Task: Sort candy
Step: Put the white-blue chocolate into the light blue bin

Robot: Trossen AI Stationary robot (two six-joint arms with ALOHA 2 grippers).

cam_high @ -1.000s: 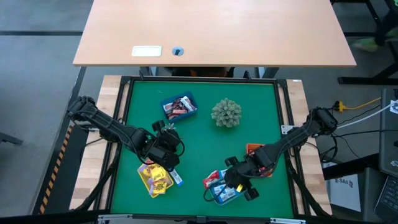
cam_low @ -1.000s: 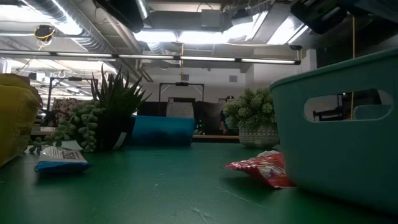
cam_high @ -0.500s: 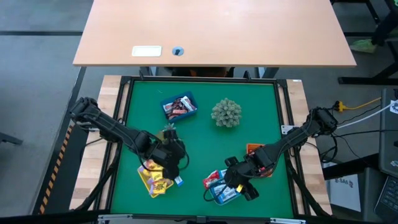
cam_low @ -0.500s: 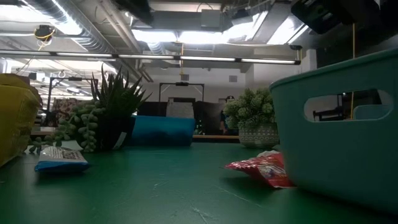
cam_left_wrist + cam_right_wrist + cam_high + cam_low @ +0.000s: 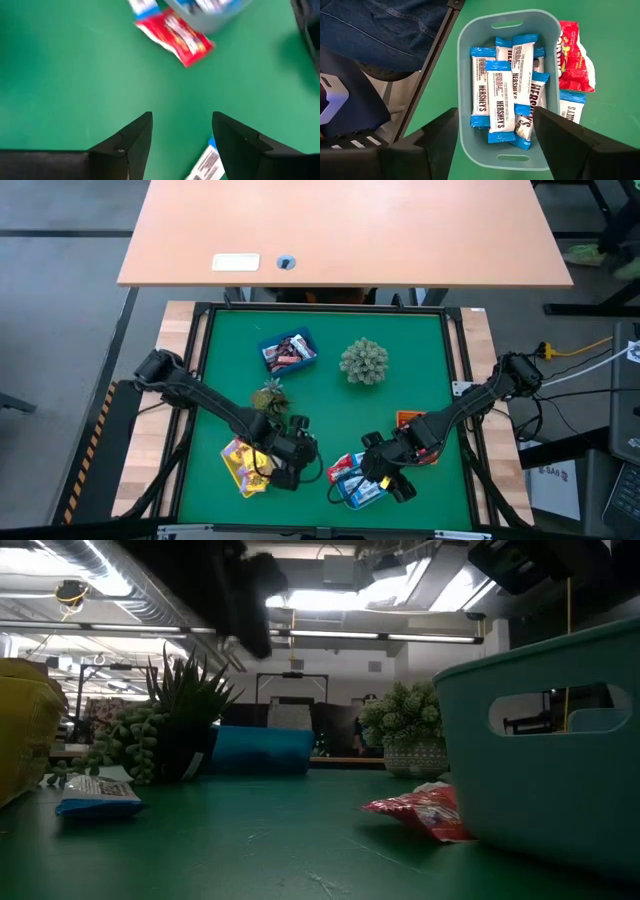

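Left gripper [image 5: 181, 131], jaws spread and empty, hovers with a shiny red wrapped candy [image 5: 176, 37] ahead. Right gripper [image 5: 492, 134], jaws spread, hangs above blue-and-white wrapped candies [image 5: 499, 95] in a pale teal plastic tray [image 5: 465, 45].

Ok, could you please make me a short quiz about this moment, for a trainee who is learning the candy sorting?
1. True or false: the red candy packet lies inside the teal tray.
2. What does the teal tray hold? A: blue-and-white Hershey's bars. B: yellow sweets. C: nothing.
3. Fill in the word: the right hand hovers over the teal tray with its fingers ___ and nothing between them.
Key: 1 false, the packet lies outside, beside the tray; 2 A; 3 open.
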